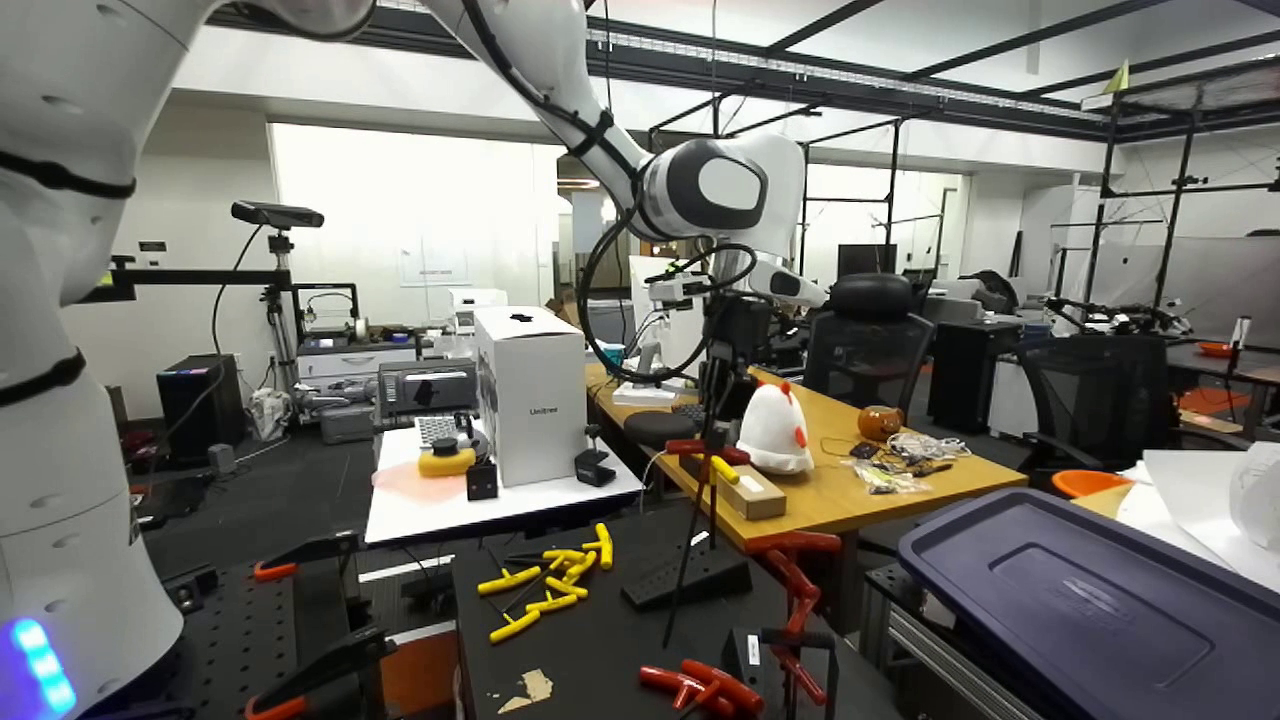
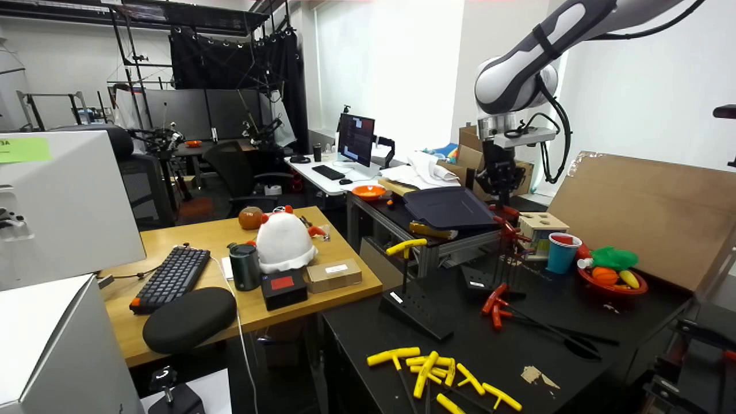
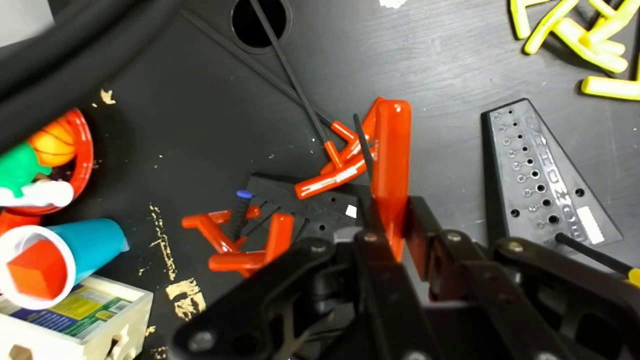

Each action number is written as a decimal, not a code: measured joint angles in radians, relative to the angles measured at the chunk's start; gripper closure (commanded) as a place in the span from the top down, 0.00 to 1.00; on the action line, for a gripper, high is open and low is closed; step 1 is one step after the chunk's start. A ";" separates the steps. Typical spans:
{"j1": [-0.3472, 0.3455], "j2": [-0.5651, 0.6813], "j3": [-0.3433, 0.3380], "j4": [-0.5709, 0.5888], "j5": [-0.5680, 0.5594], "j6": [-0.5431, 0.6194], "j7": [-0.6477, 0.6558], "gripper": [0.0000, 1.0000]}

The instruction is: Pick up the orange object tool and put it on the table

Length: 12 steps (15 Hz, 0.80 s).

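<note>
In the wrist view the gripper (image 3: 393, 225) has its two fingers (image 3: 424, 220) pinched nearly together on one orange tool (image 3: 392, 150), by the handle. The tool's one dark shaft (image 3: 363, 145) reaches down above the black table (image 3: 440, 75); whether the tip touches anything I cannot tell.

Two loose tools (image 3: 335, 179) of the same colour lie together on that table. Two black stands (image 3: 545, 180) sit there as well: one bears a single upright yellow tool (image 2: 406, 247), the other several orange-handled tools (image 3: 215, 234), overlapped too much to count, with one black grip (image 3: 239, 217) among them. A pile of yellow-handled tools (image 2: 394, 356), at least six, lies near the first stand.

Farther out come one red bowl (image 3: 86, 150) of toys (image 3: 52, 142), one blue cup (image 3: 95, 245) holding one red block (image 3: 39, 270), and one wooden box (image 3: 127, 312); in an exterior view the cup stands upright between bowl and box.

Beside the black table is one wooden table (image 1: 840, 505), with one white plush toy (image 1: 773, 430), one pumpkin (image 1: 879, 422), one brown box (image 2: 334, 276), one black box (image 2: 284, 289), one dark mug (image 2: 245, 267) and one keyboard (image 2: 175, 273) on it.
</note>
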 measured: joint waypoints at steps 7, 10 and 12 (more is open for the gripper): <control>0.013 0.073 0.008 0.108 -0.084 -0.151 -0.040 0.05; 0.019 0.130 0.015 0.175 -0.113 -0.211 -0.057 0.05; 0.022 0.167 0.017 0.218 -0.126 -0.244 -0.058 0.05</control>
